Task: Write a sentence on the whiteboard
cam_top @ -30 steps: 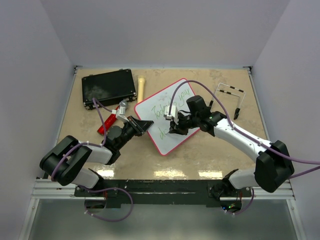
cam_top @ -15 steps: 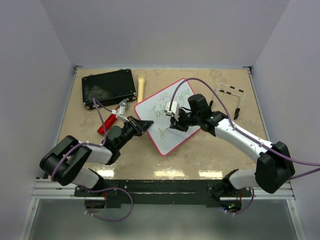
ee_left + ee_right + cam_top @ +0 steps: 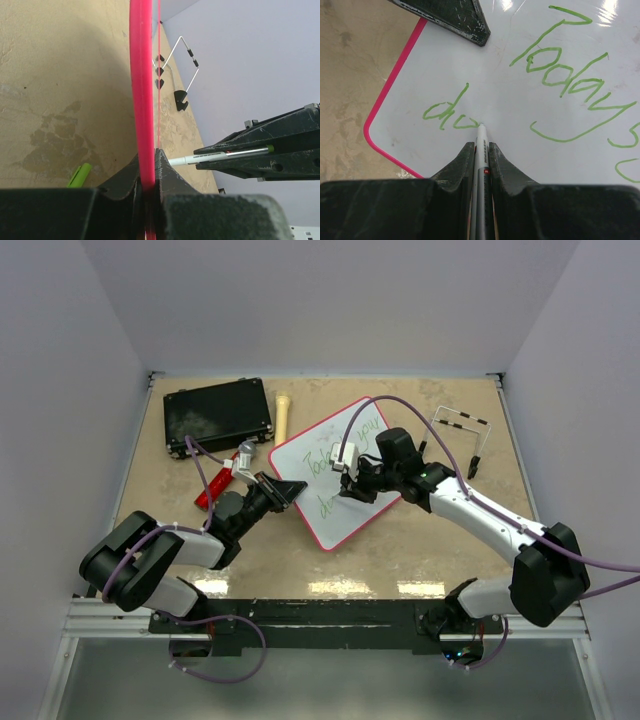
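The whiteboard point(image 3: 335, 480) is held tilted above the table, white with a red-pink rim. My left gripper point(image 3: 288, 490) is shut on its near-left rim; the left wrist view shows the jaws point(image 3: 148, 154) pinching the pink edge point(image 3: 141, 90). My right gripper point(image 3: 350, 488) is shut on a white marker point(image 3: 481, 160), upright over the board point(image 3: 470, 65), tip touching the surface. The sentence point(image 3: 570, 75) is green cursive: "Today's" on the first line, and a second line point(image 3: 447, 116) reading "do" ends at the marker tip. The marker also shows in the left wrist view point(image 3: 220, 156).
A black case point(image 3: 217, 415) lies at the back left with a tan cylinder point(image 3: 283, 415) beside it. A red-handled tool point(image 3: 215, 483) lies left of the board. A wire stand point(image 3: 462, 435) sits at the right. A green cap point(image 3: 80, 175) lies under the board's edge.
My right gripper with the marker has shifted slightly up and right along the second line, and the green stroke has grown. The left gripper and the board have not moved.
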Robot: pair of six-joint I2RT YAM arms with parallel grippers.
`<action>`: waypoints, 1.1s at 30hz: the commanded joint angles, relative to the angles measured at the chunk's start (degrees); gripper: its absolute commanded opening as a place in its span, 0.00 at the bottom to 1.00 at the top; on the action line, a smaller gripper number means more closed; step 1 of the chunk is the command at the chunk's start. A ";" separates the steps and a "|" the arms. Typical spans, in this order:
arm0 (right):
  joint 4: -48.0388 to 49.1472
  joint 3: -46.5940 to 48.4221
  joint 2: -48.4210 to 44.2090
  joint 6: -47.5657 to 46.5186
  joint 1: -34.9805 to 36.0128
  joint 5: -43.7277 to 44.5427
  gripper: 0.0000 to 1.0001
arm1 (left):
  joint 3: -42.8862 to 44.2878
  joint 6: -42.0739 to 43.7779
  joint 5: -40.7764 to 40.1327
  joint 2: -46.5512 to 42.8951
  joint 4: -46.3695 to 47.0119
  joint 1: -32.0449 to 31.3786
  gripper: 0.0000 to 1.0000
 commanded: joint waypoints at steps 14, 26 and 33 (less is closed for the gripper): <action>0.63 1.23 -1.09 -0.35 -0.42 -1.35 0.00 | 0.37 1.21 1.67 0.17 7.16 -0.27 0.00; 0.27 1.14 -1.01 -0.52 -0.86 -2.23 0.00 | 0.81 1.39 1.76 0.17 6.81 -0.19 0.00; -2.62 0.79 -0.91 -2.72 -0.86 -3.64 0.00 | 0.72 1.30 1.76 0.34 6.72 -0.19 0.00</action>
